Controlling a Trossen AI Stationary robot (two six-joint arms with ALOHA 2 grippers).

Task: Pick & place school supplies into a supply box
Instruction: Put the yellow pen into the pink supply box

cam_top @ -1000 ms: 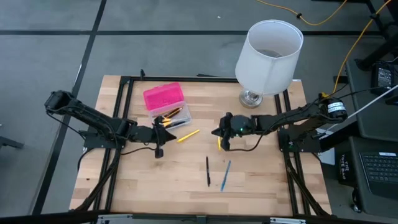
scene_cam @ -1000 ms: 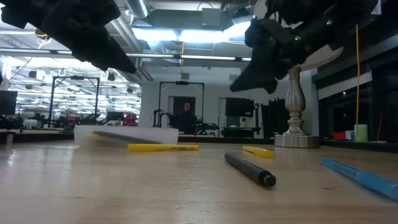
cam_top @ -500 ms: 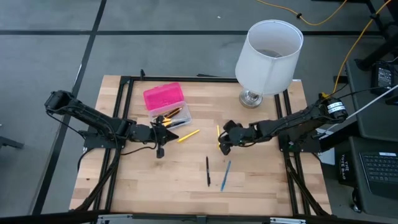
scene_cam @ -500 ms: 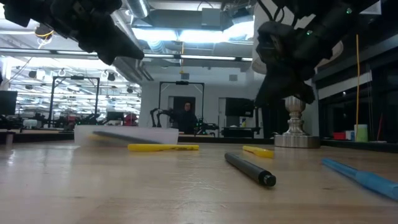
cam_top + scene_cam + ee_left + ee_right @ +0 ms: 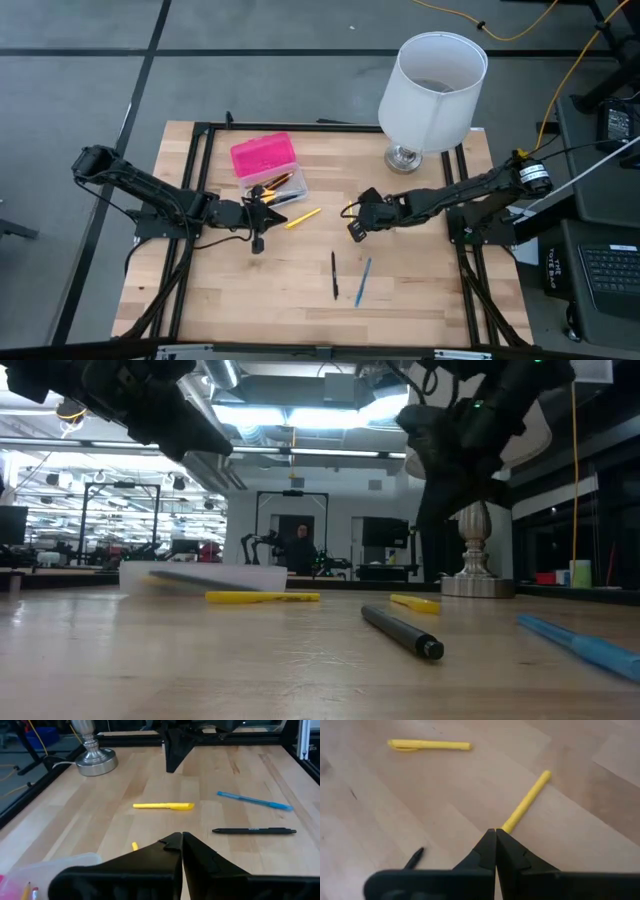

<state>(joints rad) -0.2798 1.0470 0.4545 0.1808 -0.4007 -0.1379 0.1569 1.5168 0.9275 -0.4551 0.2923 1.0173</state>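
- Right gripper point(image 5: 353, 232), fingers together, nothing held, tip just over one end of a short yellow pen point(image 5: 526, 802) near bench point(image 5: 420, 300) centre.
- Left gripper point(image 5: 280, 201) also pressed together, empty, at open end of supply box point(image 5: 266, 165).
- Box w/ pink lid sits toward bench's back left; pencils inside its clear base.
- Loose on bench: yellow pen point(image 5: 302, 217) beside box, black pen point(image 5: 334, 275) & blue pen point(image 5: 362, 281) nearer front.
- White lampshade point(image 5: 432, 90) back right.
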